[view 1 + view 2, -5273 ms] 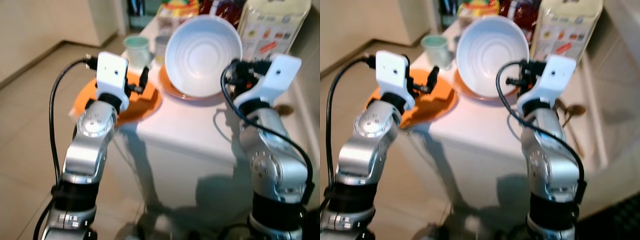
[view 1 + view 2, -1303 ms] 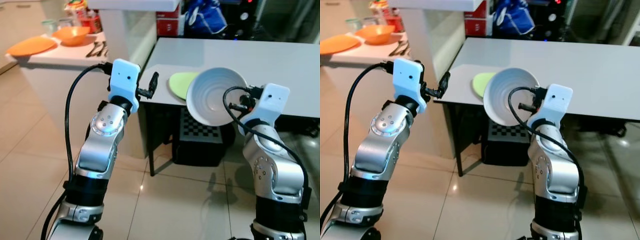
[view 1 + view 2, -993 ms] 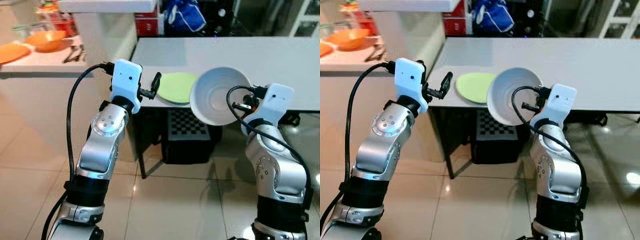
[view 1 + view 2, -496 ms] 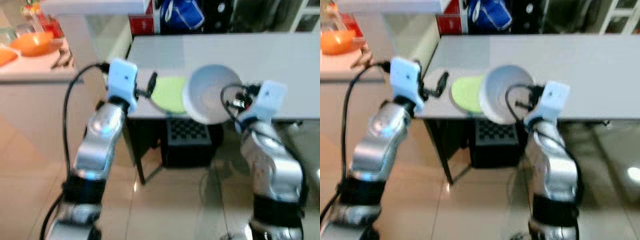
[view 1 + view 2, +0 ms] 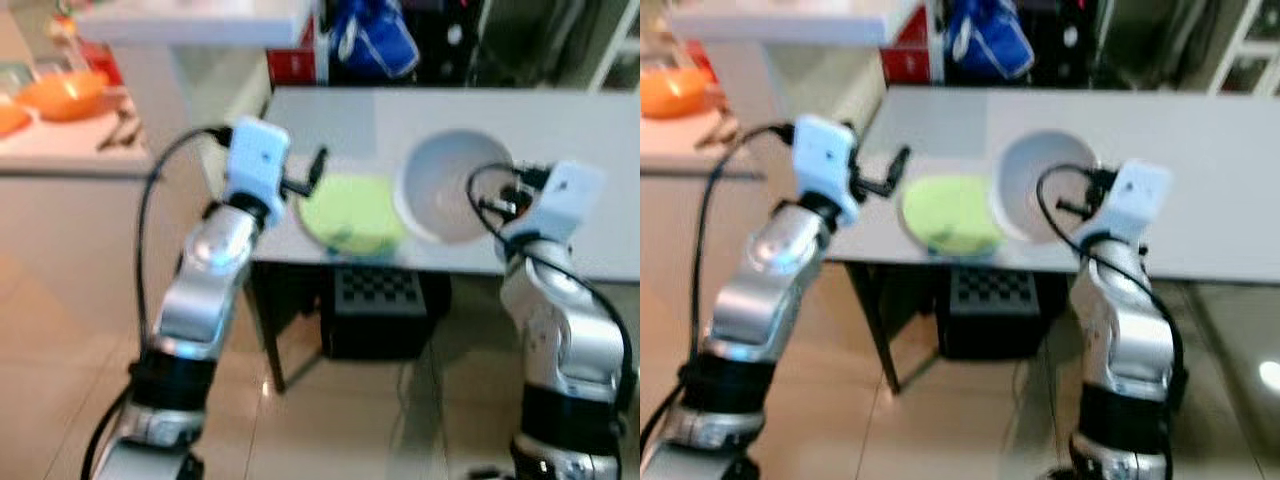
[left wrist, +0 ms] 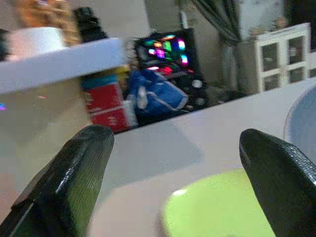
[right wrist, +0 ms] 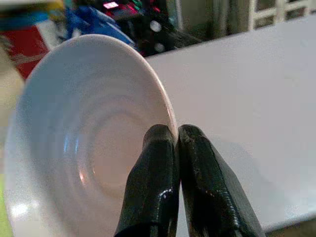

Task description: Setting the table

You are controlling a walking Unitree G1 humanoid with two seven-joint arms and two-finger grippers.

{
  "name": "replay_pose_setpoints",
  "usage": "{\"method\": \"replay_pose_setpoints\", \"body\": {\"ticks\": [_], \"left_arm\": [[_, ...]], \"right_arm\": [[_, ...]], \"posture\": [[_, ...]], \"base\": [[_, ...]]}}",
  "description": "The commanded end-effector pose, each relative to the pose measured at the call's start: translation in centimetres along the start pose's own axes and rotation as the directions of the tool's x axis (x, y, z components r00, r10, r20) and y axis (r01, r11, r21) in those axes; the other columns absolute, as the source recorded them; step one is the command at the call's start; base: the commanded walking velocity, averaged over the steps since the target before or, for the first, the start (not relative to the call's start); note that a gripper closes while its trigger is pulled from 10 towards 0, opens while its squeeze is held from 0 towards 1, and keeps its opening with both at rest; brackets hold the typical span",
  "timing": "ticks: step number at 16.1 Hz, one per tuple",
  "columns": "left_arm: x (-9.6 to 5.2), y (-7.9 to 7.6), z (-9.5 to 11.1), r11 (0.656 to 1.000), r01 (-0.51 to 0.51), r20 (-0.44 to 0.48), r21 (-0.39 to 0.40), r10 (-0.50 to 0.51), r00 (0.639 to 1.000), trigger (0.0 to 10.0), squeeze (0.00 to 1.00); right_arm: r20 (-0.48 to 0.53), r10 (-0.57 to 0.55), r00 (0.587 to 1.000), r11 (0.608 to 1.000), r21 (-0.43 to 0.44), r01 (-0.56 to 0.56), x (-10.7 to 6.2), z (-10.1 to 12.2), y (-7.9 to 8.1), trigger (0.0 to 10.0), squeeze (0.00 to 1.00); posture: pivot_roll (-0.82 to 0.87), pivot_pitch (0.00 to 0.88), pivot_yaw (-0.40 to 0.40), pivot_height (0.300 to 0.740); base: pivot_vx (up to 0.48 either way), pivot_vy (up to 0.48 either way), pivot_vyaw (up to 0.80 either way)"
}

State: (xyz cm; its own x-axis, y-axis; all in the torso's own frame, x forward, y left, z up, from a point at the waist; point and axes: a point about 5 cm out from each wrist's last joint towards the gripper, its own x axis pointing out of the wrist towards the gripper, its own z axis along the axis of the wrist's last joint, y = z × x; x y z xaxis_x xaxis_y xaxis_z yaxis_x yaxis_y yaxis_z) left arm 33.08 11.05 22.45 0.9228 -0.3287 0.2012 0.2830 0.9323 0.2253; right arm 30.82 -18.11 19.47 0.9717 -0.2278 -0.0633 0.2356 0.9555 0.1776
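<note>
Pinching the rim of the white bowl, our right gripper holds it tilted over the grey table, just beside the green plate lying near the table's front edge; our left gripper hovers with fingers spread wide to the left of that plate, and the head views are blurred

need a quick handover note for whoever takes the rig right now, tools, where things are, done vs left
Right tool: shut on the rim of the white bowl, held tilted over the grey table.
Left tool: open, empty, raised near the table's corner.
Green plate lies flat on the table near its front edge, just to the left of the bowl.
Orange bowl sits on the counter to the left.
Done: plate placed. Left: set the bowl down, release it.
</note>
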Motion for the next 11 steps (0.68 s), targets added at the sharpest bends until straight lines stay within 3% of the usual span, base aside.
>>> {"method": "replay_pose_setpoints", "body": {"ticks": [1,3,9,11], "left_arm": [[0.04,0.43,0.04,1.000,-0.013,-0.001,0.006,0.013,1.000,10.0,0.00],[0.12,0.26,0.06,1.000,-0.008,-0.001,0.005,0.008,1.000,10.0,0.00],[-0.04,0.61,0.07,1.000,-0.007,-0.001,0.008,0.007,1.000,10.0,0.00],[-0.27,0.72,-0.01,1.000,-0.007,-0.005,0.017,0.007,1.000,10.0,0.00]], "right_arm": [[0.022,0.045,0.999,0.999,0.018,-0.046,-0.25,0.59,1.07,10.0,0.00],[0.021,0.045,0.999,0.999,0.015,-0.045,-0.28,0.55,0.86,10.0,0.00],[0.011,0.083,0.996,0.997,-0.001,-0.083,-0.19,0.76,1.25,10.0,0.00],[-0.021,0.117,0.993,0.992,0.044,-0.116,-0.10,0.59,1.27,10.0,0.00]], "posture": [[0.00,0.000,0.052,0.740],[0.00,0.000,0.053,0.740],[-0.01,0.000,0.050,0.740],[0.00,0.000,0.042,0.740]], "base": [[0.375,0.000,-0.59],[0.375,0.000,-0.52],[0.377,0.000,0.00],[0.369,0.000,0.00]]}}
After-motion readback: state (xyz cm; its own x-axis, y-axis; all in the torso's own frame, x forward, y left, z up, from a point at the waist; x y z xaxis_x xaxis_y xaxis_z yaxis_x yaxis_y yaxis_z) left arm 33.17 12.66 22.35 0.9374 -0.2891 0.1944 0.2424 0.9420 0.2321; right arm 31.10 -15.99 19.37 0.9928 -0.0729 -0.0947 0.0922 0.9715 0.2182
